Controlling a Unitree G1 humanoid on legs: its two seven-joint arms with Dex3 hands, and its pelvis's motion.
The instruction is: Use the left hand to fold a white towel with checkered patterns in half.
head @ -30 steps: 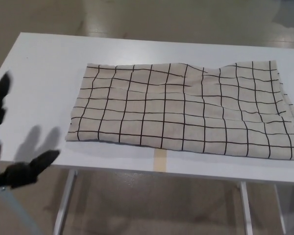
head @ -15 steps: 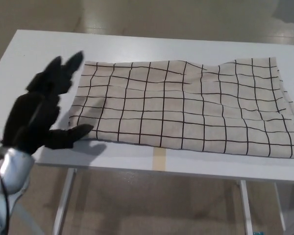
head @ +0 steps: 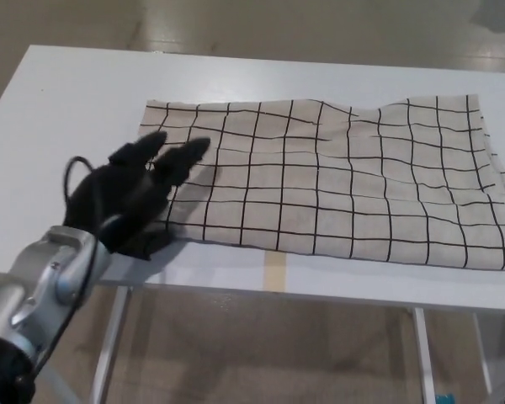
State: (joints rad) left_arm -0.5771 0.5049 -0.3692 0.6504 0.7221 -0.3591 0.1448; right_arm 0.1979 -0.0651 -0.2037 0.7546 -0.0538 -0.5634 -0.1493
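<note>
Head view: towel (head: pixel 337 181) under left hand (head: pixel 135 194)

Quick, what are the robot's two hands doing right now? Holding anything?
Left hand: open, fingers spread over the left end of the towel, not gripping it.
Right hand: not in view.

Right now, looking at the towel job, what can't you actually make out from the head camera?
- Head view: the left hand covers the towel's near left corner, so that corner is hidden.
- The thumb is tucked under the hand, out of sight.
- The right hand is out of frame.
- The table's left and right ends are cut off by the picture edges.
</note>
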